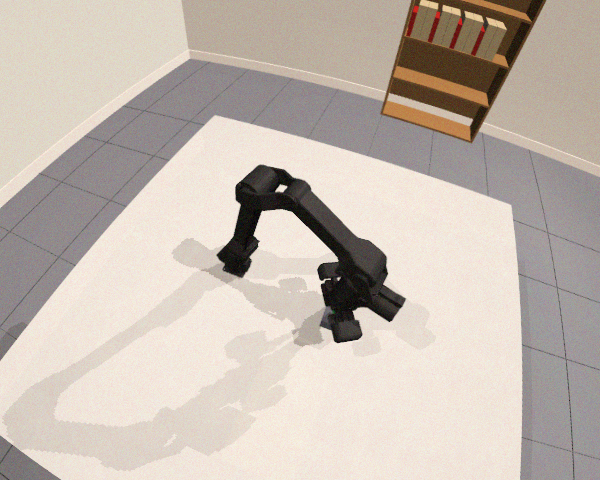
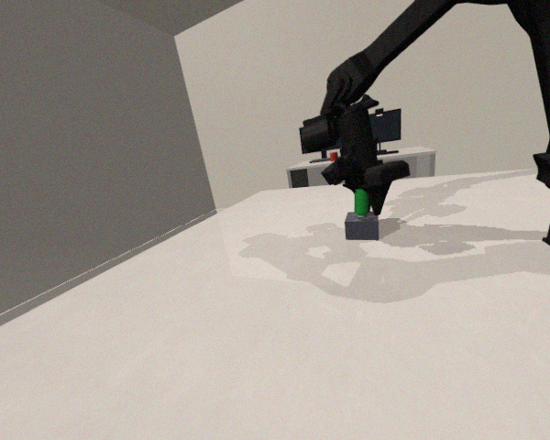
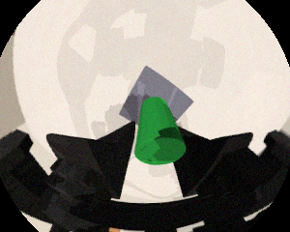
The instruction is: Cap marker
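Note:
The green cap (image 2: 361, 203) (image 3: 155, 113) stands upright over the grey-blue holder block (image 1: 326, 318) (image 2: 361, 230) (image 3: 157, 79). Its lower end is close to the block's top, with only a thin pale sliver between them in the exterior view. The rest of the marker is hidden by cap and block, so I cannot tell if the cap is fully on. My gripper (image 2: 368, 201) (image 3: 149, 125) points down around the cap. Its fingers stand slightly apart from it, with a thin gap at the left finger in the wrist view, so it is open. In the top view the arm covers most of this.
The arm's base (image 1: 235, 263) stands on the same white table top (image 1: 419, 403). A bookcase (image 1: 440, 82) is beyond the table. A desk (image 2: 422, 163) with monitors and a red cup (image 2: 333, 156) stands in the background of the exterior view.

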Robot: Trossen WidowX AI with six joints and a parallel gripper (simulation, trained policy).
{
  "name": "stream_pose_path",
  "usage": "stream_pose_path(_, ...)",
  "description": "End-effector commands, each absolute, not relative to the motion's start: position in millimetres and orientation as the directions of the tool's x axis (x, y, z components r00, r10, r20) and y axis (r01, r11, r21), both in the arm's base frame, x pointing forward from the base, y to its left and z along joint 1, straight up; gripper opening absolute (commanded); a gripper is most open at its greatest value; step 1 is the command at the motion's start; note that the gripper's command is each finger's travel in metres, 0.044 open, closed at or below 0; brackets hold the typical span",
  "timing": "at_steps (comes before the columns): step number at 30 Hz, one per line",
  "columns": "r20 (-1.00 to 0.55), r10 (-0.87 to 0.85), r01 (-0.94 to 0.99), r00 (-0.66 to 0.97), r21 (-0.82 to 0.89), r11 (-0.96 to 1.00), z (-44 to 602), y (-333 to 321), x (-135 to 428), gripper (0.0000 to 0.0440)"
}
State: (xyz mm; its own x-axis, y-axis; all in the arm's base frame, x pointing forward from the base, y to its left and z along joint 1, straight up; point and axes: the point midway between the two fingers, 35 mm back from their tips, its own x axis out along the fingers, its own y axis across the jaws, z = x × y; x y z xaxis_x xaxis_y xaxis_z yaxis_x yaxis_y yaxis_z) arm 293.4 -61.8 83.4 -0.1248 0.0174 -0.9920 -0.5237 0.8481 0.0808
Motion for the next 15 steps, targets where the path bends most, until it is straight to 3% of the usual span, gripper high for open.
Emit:
stream_pose_path(1,-0.991,0.017,-0.528,-0.136,0.087,0.845,84,-61,288,0.0226)
stream_pose_path(9,-0.995,0.01,-0.544,-0.097,0.062,0.837,92,-59,285,0.0431)
stream_pose_path(15,-1.0,-0.002,-0.547,-0.029,0.014,0.837,107,-60,292,0.044)
